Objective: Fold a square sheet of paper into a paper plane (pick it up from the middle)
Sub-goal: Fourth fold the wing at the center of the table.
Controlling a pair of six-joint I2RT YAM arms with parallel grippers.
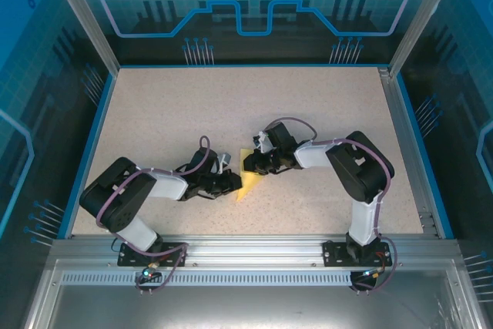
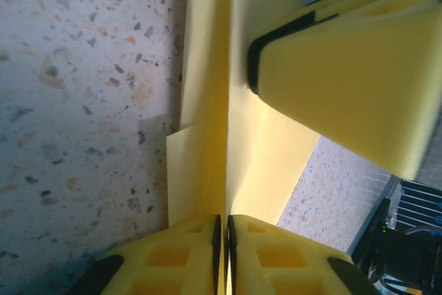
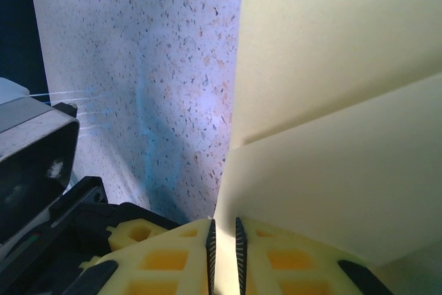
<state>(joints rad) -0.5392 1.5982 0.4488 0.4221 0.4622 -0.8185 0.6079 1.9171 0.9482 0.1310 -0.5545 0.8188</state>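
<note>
Two robot arms meet at the middle of a speckled surface (image 1: 231, 105) inside a blue-lit enclosure; a sheet of yellow paper (image 1: 249, 181) is held between them, partly folded, with overlapping layers and a straight crease; the left gripper (image 2: 222, 240) is pinched almost closed on one edge of the paper; the right gripper (image 3: 224, 240) is narrowed onto the paper close by, gripping it; whether the paper touches the surface cannot be told.
</note>
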